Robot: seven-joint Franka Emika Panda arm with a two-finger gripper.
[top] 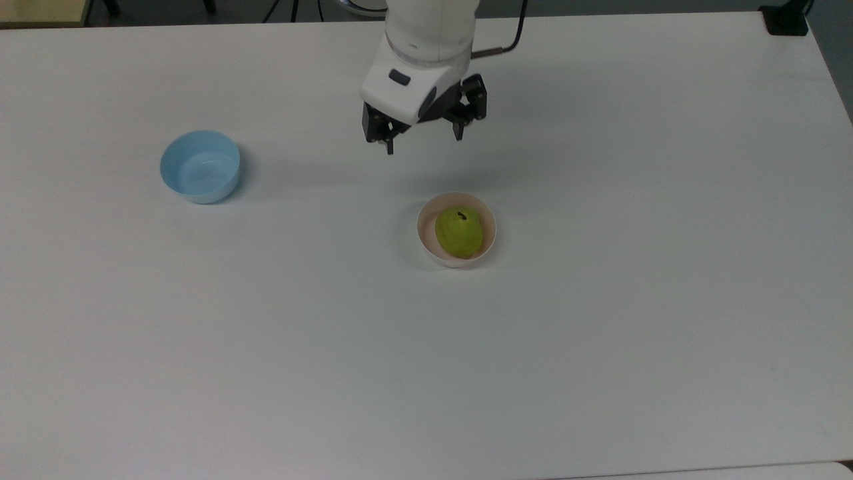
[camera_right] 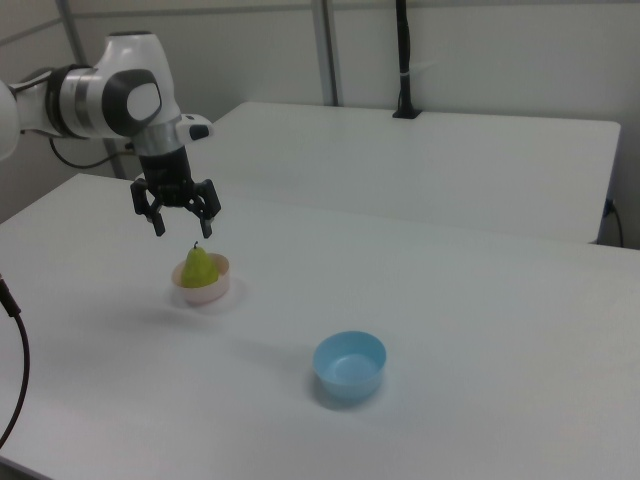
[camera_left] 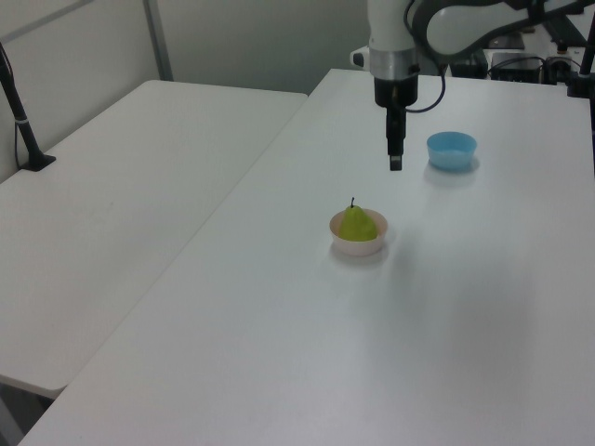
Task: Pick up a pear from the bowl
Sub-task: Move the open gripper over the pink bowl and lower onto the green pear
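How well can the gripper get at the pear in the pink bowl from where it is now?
Probably well. The gripper hangs open above the table, short of the pink bowl. The pear stands stem-up and uncovered, and the blue bowl sits far aside.

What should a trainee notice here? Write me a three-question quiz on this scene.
1. True or false: the pear lies in the blue bowl.
2. Multiple choice: the end effector is (A) shut on the pear, (B) open in the air, short of the pink bowl, (C) resting on the table.
3. Fill in: in the left view the pear's stem points ____.

Key
1. False; it sits in the pink bowl, and the blue bowl holds nothing.
2. B; the fingers are spread and hold nothing.
3. Up.
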